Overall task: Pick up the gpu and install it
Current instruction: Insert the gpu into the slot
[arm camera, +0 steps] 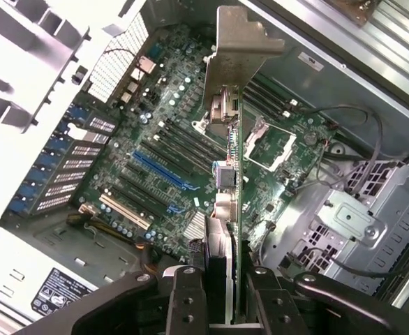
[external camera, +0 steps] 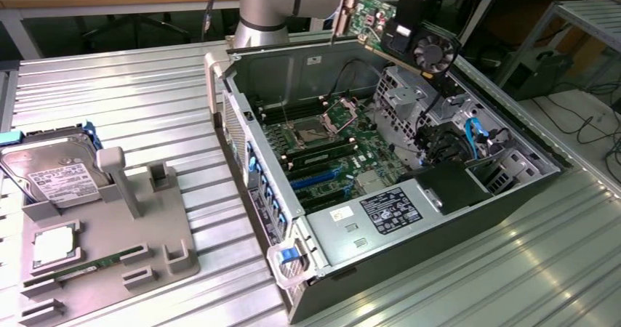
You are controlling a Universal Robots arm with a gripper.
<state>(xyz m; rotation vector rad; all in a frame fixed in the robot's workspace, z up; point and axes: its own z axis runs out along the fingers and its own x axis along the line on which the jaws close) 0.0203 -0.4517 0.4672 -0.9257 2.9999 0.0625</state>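
currently the gripper (arm camera: 225, 293) has its fingers closed on the gpu (arm camera: 231, 174), holding it edge-down above the open computer case (external camera: 291, 69). it seems mid-carry; seating would need alignment with the case's blue slot (arm camera: 159, 171).

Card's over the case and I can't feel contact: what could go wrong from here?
The gpu hangs in the gripper above the motherboard, seemingly not parallel to the blue slot; lowered so, it could hit neighbouring parts. Its bracket could catch the case wall. The grip holds it near the middle, but it may still tilt.
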